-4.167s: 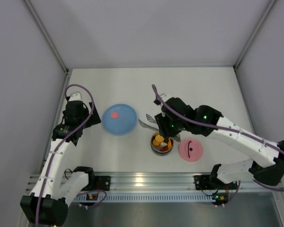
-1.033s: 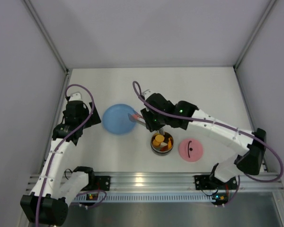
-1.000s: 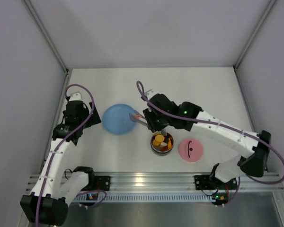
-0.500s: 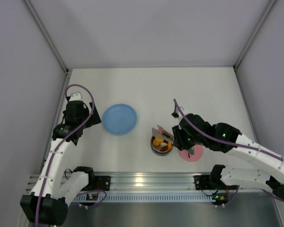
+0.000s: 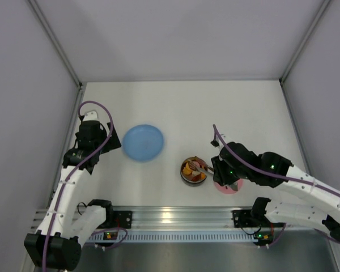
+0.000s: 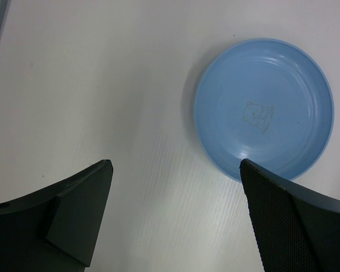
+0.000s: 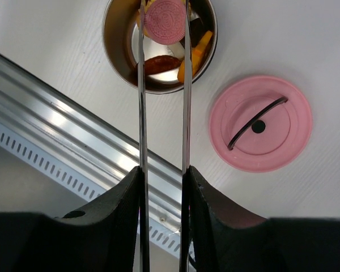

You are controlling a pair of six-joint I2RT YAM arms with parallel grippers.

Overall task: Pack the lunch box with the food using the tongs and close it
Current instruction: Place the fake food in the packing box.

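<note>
Lunch box (image 7: 118, 54): round, shiny steel

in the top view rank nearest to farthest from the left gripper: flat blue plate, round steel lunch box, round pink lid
1. flat blue plate, just right of the left gripper
2. round steel lunch box, front centre
3. round pink lid, farthest right

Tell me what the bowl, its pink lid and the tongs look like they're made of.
Bowl: polished metal, probably steel; its wall mirrors light. Lid: likely matte plastic, even pink, no glare. Tongs: thin bright metal strips with sharp highlights.
</note>
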